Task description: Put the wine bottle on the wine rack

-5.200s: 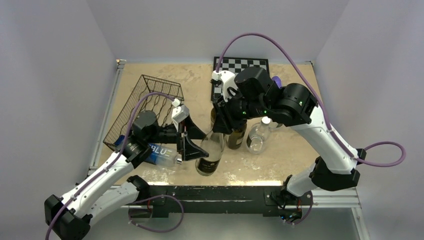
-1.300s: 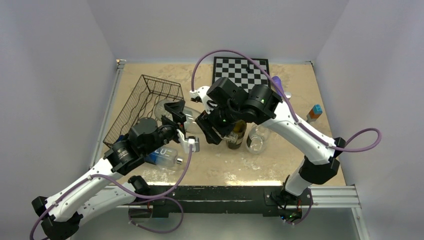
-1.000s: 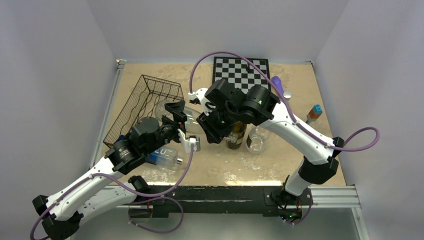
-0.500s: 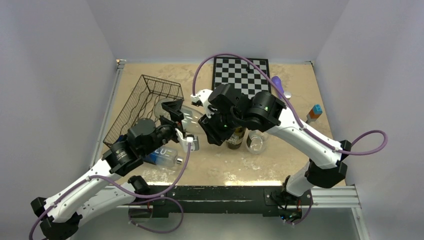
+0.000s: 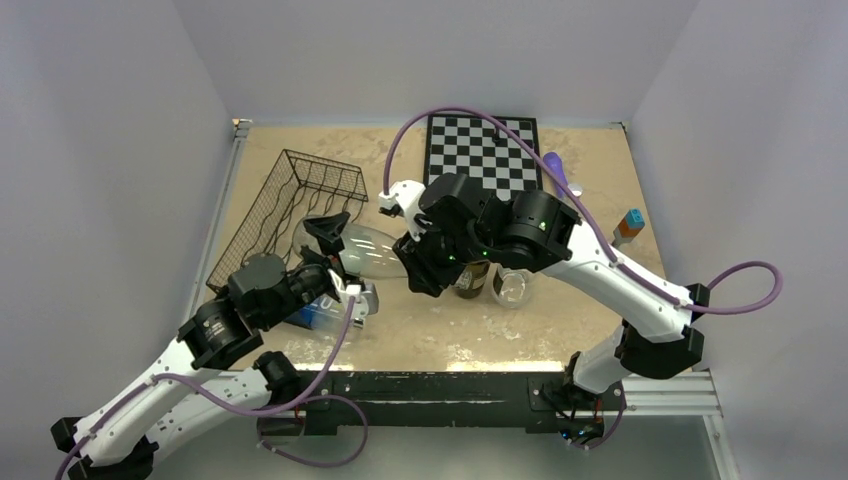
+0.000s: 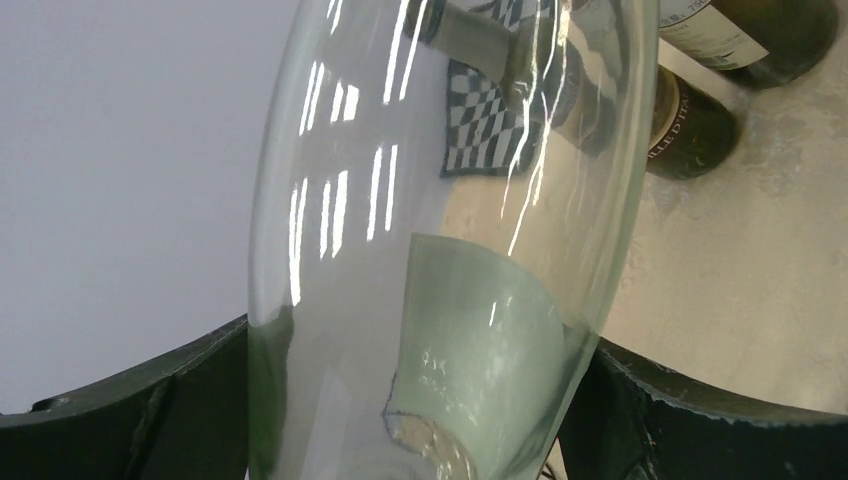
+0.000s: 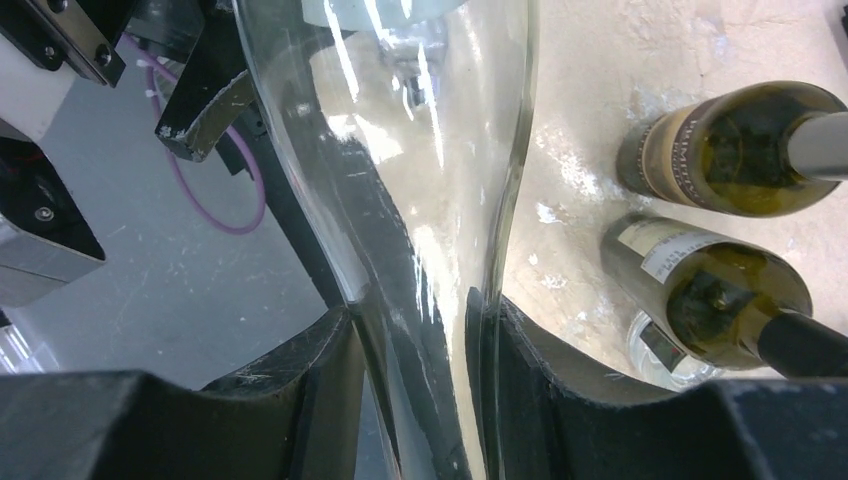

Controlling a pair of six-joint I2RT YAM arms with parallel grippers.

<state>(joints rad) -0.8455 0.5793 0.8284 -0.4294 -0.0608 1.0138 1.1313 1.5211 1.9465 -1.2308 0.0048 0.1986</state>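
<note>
Over the sandy bench point(image 5: 450, 340) my right tool point(image 7: 425, 345) pinches the wine bottle point(image 5: 365, 250) by the neck, likely slippery; left tool point(image 6: 420, 395) wide.

Table point(image 5: 430, 340): sandy beige top, mottled. Wine rack point(image 5: 285, 205) at left rear. Chessboard point(image 5: 482, 145) flat at rear centre. Two dark green wine bottles point(image 7: 730, 150) upright mid-table, clear glass bottle point(image 5: 512, 287) just beside. Blue-labelled plastic bottle point(image 5: 325, 312) lying at left front. Small orange-and-blue item point(image 5: 629, 224) near right edge.

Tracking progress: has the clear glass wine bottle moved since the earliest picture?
Yes. The clear glass wine bottle moved left, now tipped sideways, nearer the black wire rack.
</note>
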